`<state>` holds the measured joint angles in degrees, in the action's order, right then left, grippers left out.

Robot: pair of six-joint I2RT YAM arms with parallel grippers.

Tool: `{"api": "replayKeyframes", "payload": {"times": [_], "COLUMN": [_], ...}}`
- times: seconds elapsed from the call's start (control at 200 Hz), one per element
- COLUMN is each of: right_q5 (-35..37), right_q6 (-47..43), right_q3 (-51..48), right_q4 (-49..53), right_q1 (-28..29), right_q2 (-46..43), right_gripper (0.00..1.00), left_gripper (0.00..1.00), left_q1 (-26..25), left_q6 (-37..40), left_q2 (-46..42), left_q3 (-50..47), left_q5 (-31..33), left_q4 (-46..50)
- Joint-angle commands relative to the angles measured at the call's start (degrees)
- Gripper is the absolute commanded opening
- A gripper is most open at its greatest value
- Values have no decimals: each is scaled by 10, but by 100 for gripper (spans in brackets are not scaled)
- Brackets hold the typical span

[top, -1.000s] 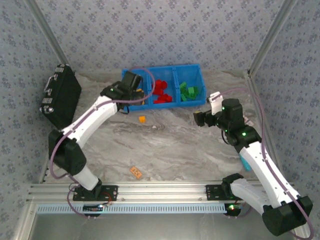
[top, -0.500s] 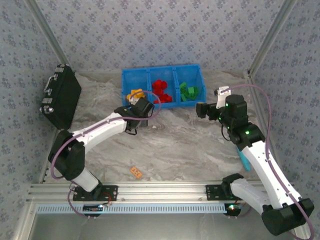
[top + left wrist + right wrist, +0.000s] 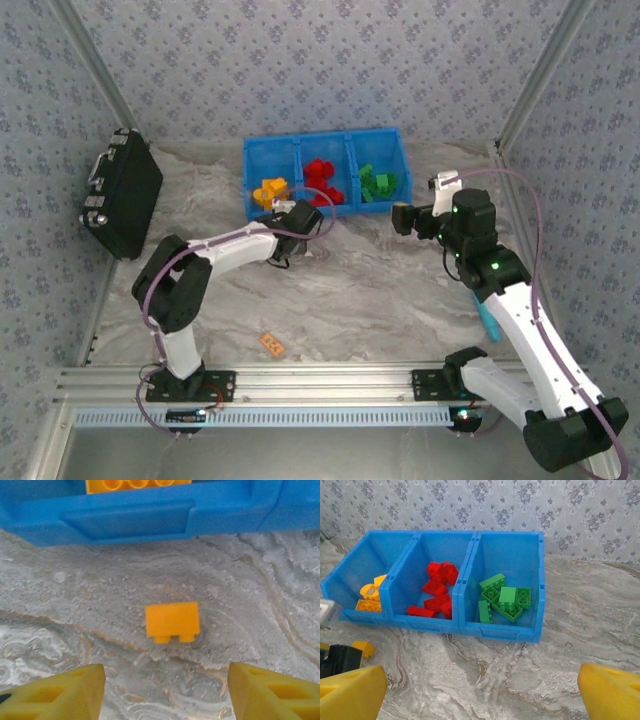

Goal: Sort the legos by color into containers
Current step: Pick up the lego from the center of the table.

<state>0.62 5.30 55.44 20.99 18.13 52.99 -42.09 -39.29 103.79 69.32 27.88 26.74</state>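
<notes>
Top external: marbled grey table bearing the containers; floral-papered walls behind.

Prob. robot lab cell, alu frame rail, wallpapered panels

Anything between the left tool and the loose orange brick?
No. Left wrist view: bare marble table between the left tool and the orange brick.

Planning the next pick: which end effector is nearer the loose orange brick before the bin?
Left. The left end effector hovers over the orange brick; the right end effector is well off to its right.
</notes>
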Motion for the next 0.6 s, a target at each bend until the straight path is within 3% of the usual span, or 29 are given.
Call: {"api": "replayKeyframes", "payload": {"times": [0.0,0.595], "right_q5": [-8,-44], "right_q6": [-9,9], "right_q3": [14,20], "right_q4": [3,-13], "right_q1": [-4,-9], "right_q2": [8,51], "right_gripper": [100,100], "left_gripper": [66,65], "left_q1": [3,42], "left_q6": [-10,9], "left_q2": [10,71], "left_q3": [18,19], "left_q5": [6,-24], "left_q4": [-11,-69]}}
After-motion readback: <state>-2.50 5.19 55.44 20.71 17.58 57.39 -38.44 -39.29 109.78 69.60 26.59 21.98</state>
